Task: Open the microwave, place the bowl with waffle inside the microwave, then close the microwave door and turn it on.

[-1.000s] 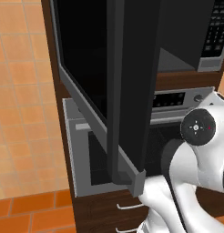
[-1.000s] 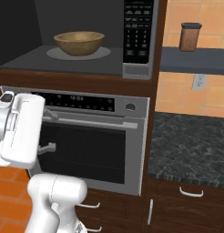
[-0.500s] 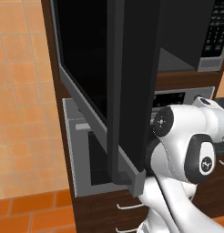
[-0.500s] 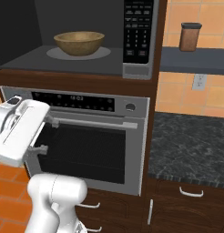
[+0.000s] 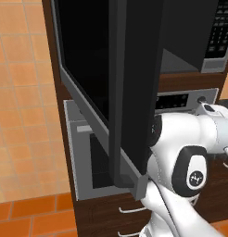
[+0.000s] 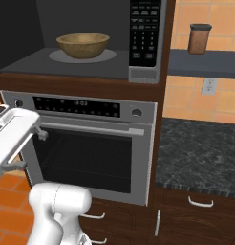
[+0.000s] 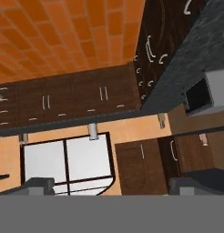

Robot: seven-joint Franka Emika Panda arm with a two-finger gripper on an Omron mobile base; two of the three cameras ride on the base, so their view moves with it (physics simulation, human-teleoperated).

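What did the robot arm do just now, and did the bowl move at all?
The white arm swung leftward and lower in front of the oven, away from the open microwave. It took hold of nothing. The bowl stayed inside the microwave, and the microwave door stayed wide open.

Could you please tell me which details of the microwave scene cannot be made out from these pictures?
- Waffle: right base view; the bowl's rim hides its inside.
- Microwave keypad labels: right base view; too small to read.
- Bowl: left base view; the open microwave door covers the cavity.
- Jar contents: right base view; opaque.
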